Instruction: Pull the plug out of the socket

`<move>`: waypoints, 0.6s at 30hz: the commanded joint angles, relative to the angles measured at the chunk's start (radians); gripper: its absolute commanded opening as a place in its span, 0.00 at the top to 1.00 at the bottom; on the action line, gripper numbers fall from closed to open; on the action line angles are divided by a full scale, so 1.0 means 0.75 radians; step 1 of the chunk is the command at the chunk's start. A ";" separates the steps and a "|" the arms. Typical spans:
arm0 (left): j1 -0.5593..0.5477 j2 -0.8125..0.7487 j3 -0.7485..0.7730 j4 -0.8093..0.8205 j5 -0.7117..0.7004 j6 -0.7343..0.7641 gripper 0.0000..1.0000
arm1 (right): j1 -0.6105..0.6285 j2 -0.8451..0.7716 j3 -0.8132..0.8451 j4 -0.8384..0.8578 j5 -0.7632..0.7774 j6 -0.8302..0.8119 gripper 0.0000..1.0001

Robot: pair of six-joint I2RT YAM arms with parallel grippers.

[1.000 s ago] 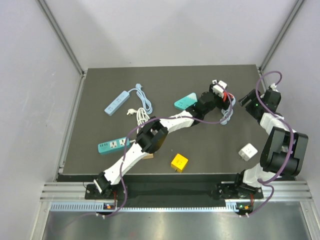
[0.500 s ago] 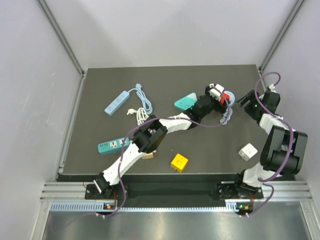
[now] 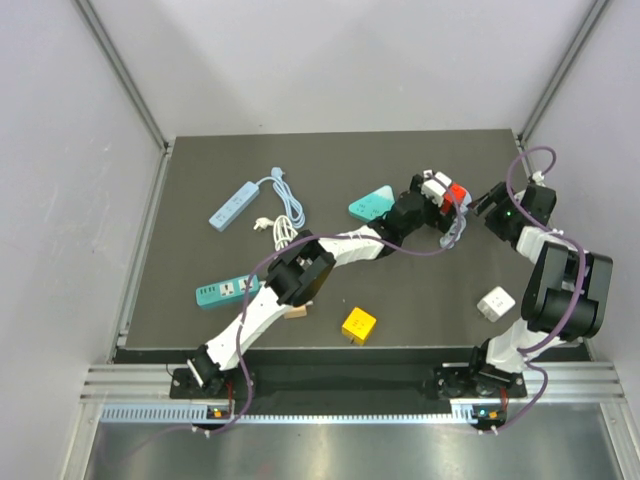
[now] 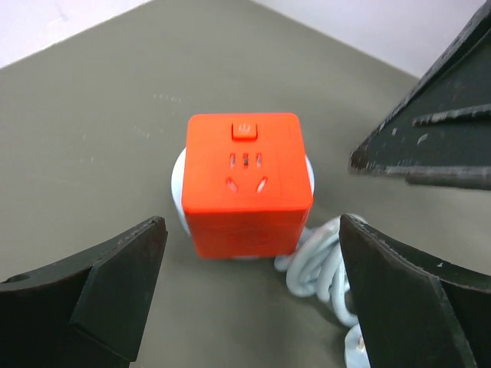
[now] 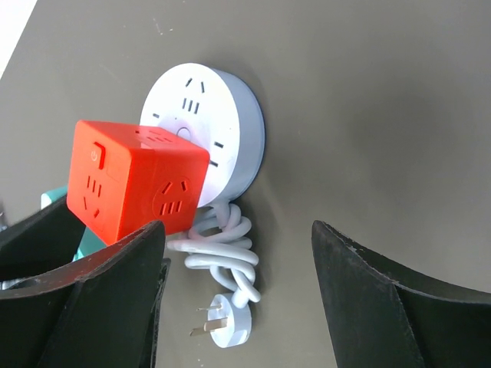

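**Left wrist.** The left fingers (image 4: 115, 284) are standing wide apart, one on either side of the orange cube plug (image 4: 247, 182), and touching neither face. The cube is sitting on the round white socket (image 4: 178, 184), whose rim is showing past its left edge. A coiled white cable (image 4: 314, 261) is lying just beside them.

**Right wrist.** The right fingers (image 5: 383, 307) are also hanging open and gripping nothing. From here the cube is overlapping the socket's face. I cannot tell whether its pins are seated.

**Top external.** Both pieces are resting far right on the counter (image 3: 200, 180), between the two arms. Over the last second the left fingers have been spreading and more orange is showing. I am reading this as a release. The plug is not off yet and is needing a fresh grasp.
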 commanded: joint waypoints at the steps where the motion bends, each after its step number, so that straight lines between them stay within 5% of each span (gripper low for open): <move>1: 0.016 0.058 0.123 0.007 0.056 0.014 0.01 | -0.009 0.008 0.002 0.085 -0.041 0.009 0.23; 13: 0.061 0.228 0.359 0.006 0.059 -0.090 0.14 | -0.007 -0.009 0.025 0.066 -0.039 0.005 0.23; 17: 0.069 0.281 0.424 0.029 0.087 -0.152 0.26 | -0.007 0.010 0.039 0.070 -0.059 0.013 0.23; 18: 0.069 0.295 0.451 0.025 0.110 -0.148 0.38 | -0.007 0.010 0.039 0.070 -0.065 0.013 0.23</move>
